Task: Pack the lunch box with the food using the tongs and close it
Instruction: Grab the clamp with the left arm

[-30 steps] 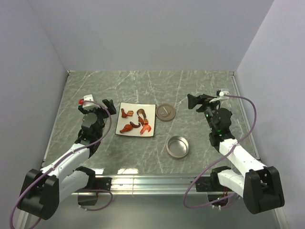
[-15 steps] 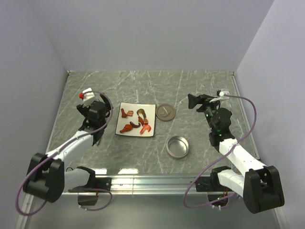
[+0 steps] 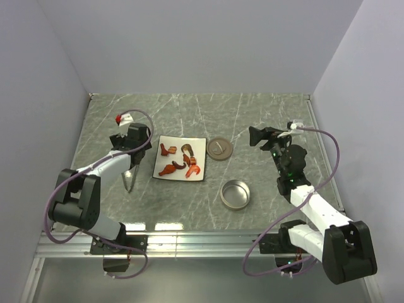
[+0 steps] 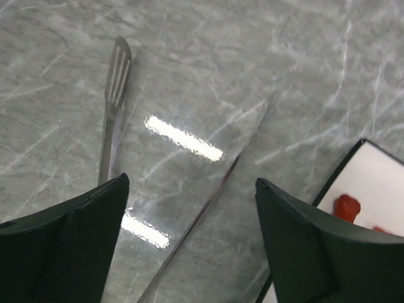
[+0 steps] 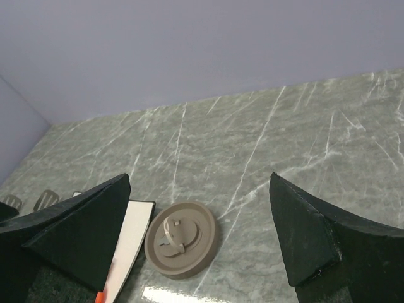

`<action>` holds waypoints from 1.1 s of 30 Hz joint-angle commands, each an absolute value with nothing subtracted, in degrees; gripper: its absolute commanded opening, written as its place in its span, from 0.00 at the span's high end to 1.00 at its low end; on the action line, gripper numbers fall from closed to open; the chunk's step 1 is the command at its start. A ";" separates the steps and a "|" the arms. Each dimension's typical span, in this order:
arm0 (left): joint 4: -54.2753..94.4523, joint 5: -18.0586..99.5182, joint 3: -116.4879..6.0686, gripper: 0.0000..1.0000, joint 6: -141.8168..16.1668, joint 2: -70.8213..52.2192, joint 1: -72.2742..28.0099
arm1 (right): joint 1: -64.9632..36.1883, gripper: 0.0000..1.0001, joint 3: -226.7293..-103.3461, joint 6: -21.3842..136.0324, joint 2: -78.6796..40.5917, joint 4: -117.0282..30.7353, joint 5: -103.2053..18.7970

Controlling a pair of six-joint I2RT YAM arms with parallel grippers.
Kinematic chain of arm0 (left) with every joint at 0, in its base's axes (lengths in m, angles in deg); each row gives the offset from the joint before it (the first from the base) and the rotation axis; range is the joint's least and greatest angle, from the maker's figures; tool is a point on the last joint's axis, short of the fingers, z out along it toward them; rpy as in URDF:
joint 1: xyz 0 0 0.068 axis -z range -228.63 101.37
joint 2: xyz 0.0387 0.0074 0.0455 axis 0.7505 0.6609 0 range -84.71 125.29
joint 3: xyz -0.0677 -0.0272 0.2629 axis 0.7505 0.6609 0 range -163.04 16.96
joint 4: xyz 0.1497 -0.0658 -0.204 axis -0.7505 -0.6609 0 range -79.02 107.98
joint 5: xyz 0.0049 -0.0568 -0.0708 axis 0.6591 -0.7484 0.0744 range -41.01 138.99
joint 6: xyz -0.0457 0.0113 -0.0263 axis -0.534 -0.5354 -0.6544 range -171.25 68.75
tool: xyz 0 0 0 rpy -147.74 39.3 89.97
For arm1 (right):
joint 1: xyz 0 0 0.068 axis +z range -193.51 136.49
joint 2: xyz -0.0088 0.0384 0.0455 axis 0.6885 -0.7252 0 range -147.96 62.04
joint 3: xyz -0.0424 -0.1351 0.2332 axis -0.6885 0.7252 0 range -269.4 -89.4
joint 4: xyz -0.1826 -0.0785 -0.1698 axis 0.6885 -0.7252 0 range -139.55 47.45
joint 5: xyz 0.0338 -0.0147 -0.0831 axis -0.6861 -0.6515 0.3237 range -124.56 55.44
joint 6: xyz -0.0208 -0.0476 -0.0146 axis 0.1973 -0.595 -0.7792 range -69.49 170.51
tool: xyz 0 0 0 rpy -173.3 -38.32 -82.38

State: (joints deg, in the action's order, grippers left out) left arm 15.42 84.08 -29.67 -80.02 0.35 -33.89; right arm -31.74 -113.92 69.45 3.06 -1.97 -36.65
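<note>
The tongs [image 4: 117,81] lie on the marble left of the plate, one slotted tip up and left and the other thin arm [image 4: 208,202] running diagonally. My left gripper [image 4: 191,183] hangs open just above them, and that thin arm passes between its fingers without touching either. From above, the left gripper [image 3: 130,169] points down over the tongs [image 3: 130,184]. The food [image 3: 178,161], several red-orange and brown pieces, sits on the white plate [image 3: 165,139]. The lunch box [image 3: 235,194] stands open near the middle and its lid [image 3: 219,149] lies flat beside the plate. My right gripper [image 3: 255,136] hovers open and holds nothing; the lid [image 5: 182,240] lies off to its left.
The white plate's corner [image 4: 372,180] with one red piece [image 4: 346,206] shows at the right of the left wrist view. Grey walls close in the table on the left, back and right. A metal rail [image 3: 202,240] runs along the near edge.
My left arm has swung forward and turned its gripper down over the tongs, with the jaws slightly narrower than before. The right arm has not moved.
</note>
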 commanded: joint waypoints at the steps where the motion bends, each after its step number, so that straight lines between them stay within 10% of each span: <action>1: 13.59 79.15 -30.94 0.14 -79.81 0.10 -33.87 | -31.38 0.03 -113.40 70.02 5.26 -0.80 -35.62; 33: 7.00 84.50 -45.26 0.95 -75.59 19.26 -32.64 | -31.38 0.03 -111.90 70.11 7.81 -0.54 -35.35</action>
